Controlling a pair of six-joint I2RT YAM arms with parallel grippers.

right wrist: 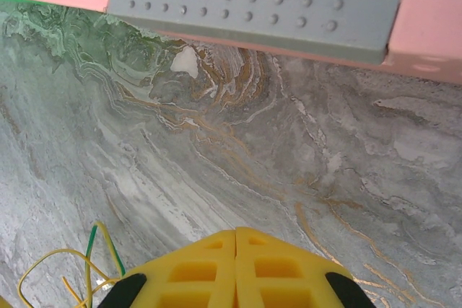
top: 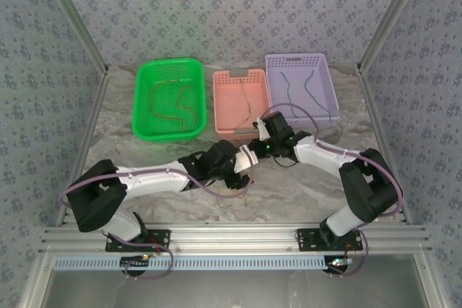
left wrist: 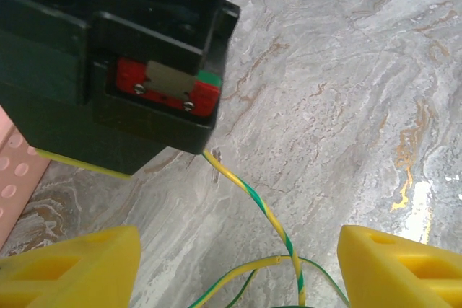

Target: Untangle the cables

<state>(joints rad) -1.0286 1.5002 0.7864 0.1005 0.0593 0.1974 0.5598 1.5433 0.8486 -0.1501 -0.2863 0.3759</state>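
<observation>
The left gripper (left wrist: 238,270) stands wide open at the bottom of its wrist view and grips nothing. A striped cable (left wrist: 268,213), yellow and green, passes between its fingers without touching either. The right gripper (right wrist: 237,244) is pressed fully closed just below the pink basket (right wrist: 426,34); I cannot tell whether a wire is pinched in it.

From the overhead view, most of the job looks done. Cables (top: 167,102) lie apart in the green basket (top: 141,117) at upper left, one lies in the pink, and two blue ones lie in the purple basket (top: 330,102) at upper right. What seems left is a small knot of thin yellow and green wires on the table (top: 144,155), lower centre, beneath the two wrists. They look limp, looping and crossing one another.
</observation>
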